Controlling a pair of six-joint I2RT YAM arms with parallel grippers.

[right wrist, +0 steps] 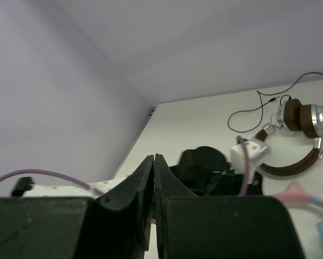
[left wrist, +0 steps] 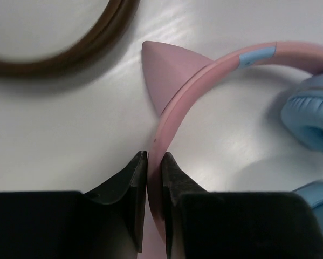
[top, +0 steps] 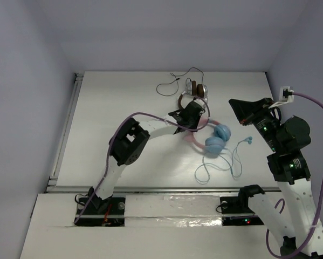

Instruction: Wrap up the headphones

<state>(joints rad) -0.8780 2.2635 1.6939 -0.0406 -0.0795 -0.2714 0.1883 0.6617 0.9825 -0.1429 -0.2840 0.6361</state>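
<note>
The headphones (top: pixel 214 139) lie at mid-table, with a pink cat-ear headband (left wrist: pixel 215 70) and light blue ear cups (left wrist: pixel 311 114). Their thin light blue cable (top: pixel 226 164) lies in loose loops on the table in front of the cups. My left gripper (top: pixel 192 120) is shut on the pink headband just below a cat ear (left wrist: pixel 164 67); the band runs between the closed fingers (left wrist: pixel 155 162). My right gripper (top: pixel 235 107) is shut and empty, raised to the right of the headphones, touching nothing (right wrist: pixel 154 161). The pink band also shows in the right wrist view (right wrist: pixel 307 198).
Brown-and-silver headphones (top: pixel 196 89) with a thin black cable (top: pixel 174 83) lie just behind the pink ones; their brown band (left wrist: pixel 69 54) is close to my left gripper. They also show in the right wrist view (right wrist: pixel 301 135). Walls enclose the table on three sides.
</note>
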